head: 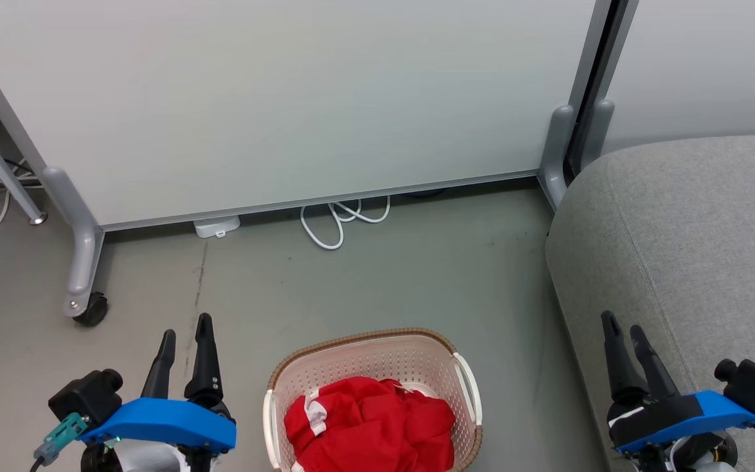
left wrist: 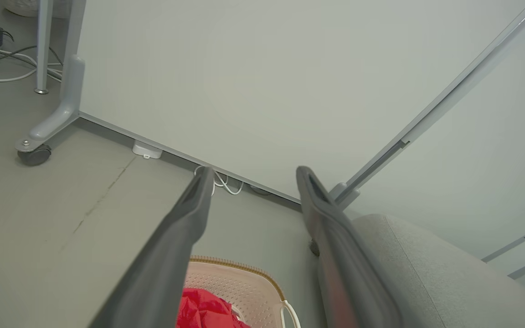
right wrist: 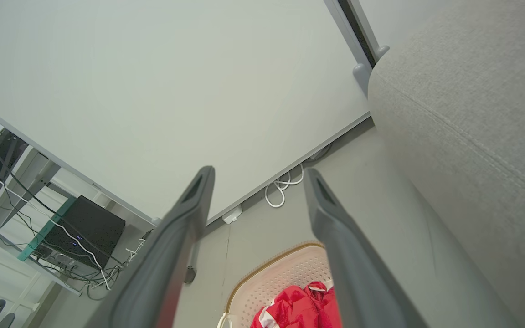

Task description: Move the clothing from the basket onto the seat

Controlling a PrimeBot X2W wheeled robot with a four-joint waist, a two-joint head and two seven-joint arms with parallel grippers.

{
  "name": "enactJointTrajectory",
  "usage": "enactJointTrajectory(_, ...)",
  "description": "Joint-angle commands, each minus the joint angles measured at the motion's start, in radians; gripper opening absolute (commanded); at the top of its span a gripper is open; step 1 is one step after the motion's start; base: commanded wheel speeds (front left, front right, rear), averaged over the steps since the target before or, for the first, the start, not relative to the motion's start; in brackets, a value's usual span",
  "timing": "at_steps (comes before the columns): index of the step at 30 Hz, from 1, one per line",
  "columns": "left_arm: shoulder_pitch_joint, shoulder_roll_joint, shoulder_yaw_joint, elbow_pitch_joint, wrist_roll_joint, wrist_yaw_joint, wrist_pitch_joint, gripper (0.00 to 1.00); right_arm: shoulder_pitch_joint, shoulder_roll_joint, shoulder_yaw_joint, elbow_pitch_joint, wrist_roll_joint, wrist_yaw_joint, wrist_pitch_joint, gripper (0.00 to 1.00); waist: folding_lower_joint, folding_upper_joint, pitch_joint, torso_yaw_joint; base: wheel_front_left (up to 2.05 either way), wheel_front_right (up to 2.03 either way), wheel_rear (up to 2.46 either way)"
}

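Observation:
The cream basket (head: 417,357) with a brown woven rim stands on the floor at the bottom centre of the head view. Bright red clothing (head: 367,426) with white trim lies bunched inside it. The light grey seat (head: 698,223) rises at the right. My left gripper (head: 185,326) is open to the left of the basket, well apart from it. My right gripper (head: 621,322) is open in front of the seat's near edge, right of the basket. The left wrist view shows the basket (left wrist: 239,284), clothing (left wrist: 203,312) and seat (left wrist: 431,269); the right wrist view shows them too: basket (right wrist: 285,273), clothing (right wrist: 299,307), seat (right wrist: 467,118).
A white partition panel (head: 272,98) on grey wheeled feet (head: 82,288) stands behind the basket. A looped white cable (head: 341,219) and a small white box (head: 217,226) lie at its base. Grey floor (head: 377,275) spreads between panel and basket. A desk with cables (right wrist: 39,223) stands at the left.

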Motion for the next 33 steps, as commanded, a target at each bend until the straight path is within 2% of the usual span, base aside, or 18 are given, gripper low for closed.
enactJointTrajectory(1,-0.025,0.01,-0.005,-0.007,0.029,0.005,-0.009,1.0,-0.022,-0.006,0.002,-0.014,-0.029,0.001,-0.009,1.0,0.0,0.0,0.0,0.0,0.0,0.0,0.0)
enactJointTrajectory(19,-0.033,0.015,-0.037,0.004,0.213,0.005,-0.058,1.0,-0.023,-0.007,0.012,-0.013,-0.232,0.002,-0.027,1.0,0.0,0.0,-0.001,0.002,0.0,0.0,0.0)
enactJointTrajectory(33,-0.035,0.008,-0.046,0.021,0.315,-0.011,-0.091,1.0,-0.025,-0.008,0.015,-0.008,-0.358,0.002,-0.046,1.0,0.0,0.0,0.0,0.002,0.0,0.0,0.0)
